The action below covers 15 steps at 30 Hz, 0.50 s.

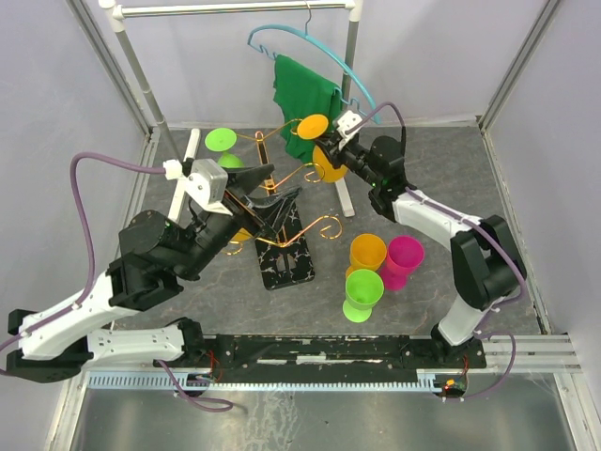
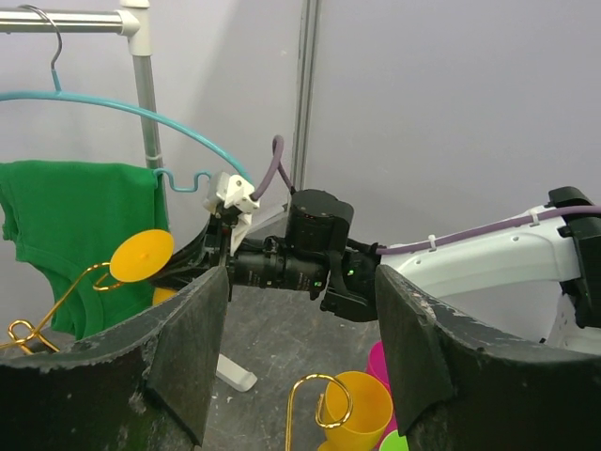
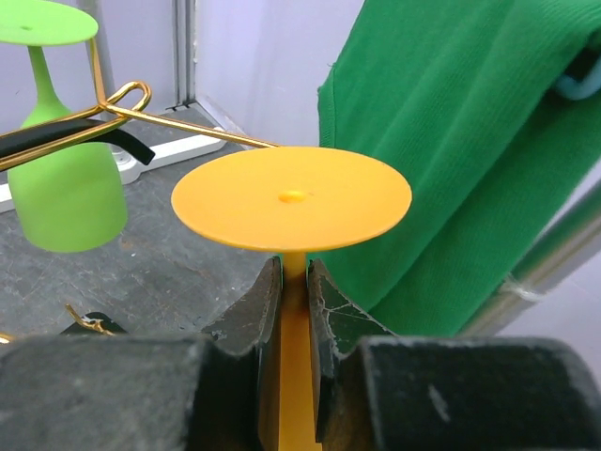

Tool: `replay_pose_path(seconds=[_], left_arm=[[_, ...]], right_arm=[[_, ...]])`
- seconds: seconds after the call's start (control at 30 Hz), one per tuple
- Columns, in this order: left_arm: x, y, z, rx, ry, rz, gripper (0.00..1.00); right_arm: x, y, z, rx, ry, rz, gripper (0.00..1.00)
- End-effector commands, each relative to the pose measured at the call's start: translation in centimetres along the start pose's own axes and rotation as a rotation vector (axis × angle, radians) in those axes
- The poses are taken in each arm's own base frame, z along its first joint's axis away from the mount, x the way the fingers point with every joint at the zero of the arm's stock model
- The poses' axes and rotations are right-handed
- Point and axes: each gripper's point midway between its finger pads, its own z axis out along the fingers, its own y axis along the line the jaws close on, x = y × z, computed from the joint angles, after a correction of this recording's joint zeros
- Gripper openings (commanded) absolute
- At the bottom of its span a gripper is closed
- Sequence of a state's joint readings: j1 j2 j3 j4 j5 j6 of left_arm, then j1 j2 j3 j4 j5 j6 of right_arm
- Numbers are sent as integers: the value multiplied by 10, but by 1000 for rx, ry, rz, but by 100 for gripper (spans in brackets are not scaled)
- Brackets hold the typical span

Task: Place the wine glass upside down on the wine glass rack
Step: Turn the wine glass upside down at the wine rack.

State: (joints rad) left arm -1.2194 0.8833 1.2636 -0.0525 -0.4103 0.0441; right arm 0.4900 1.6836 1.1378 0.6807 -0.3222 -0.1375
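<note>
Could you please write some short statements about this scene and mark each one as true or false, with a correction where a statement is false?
1. The right gripper has its jaws shut on the stem of an orange plastic wine glass. True.
2. The left gripper is holding a wine glass. False: its jaws are open, with nothing between them.
3. A green plastic wine glass hangs upside down on the gold metal rack. True.
4. Only one glass stands on the grey table. False: three stand there, an orange glass, a pink glass and a green glass.
</note>
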Motion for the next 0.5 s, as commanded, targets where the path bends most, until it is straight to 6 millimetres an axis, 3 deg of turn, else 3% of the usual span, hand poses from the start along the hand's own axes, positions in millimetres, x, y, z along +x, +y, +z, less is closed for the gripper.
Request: replay_pose_path(seconds=[0.0,0.17,0.47], left_arm=[[-8,5,-4,-12,-27,16,71],[-6,7,-4,-22,-22,26,71],[-1,6,-1,-25,-15,31,72]], right_arm=[[-17,3,16,-46,-64,-14,1],[-14,7,20,-63,-65,4,1],[-22,9,7,-45,-79,-2,1]])
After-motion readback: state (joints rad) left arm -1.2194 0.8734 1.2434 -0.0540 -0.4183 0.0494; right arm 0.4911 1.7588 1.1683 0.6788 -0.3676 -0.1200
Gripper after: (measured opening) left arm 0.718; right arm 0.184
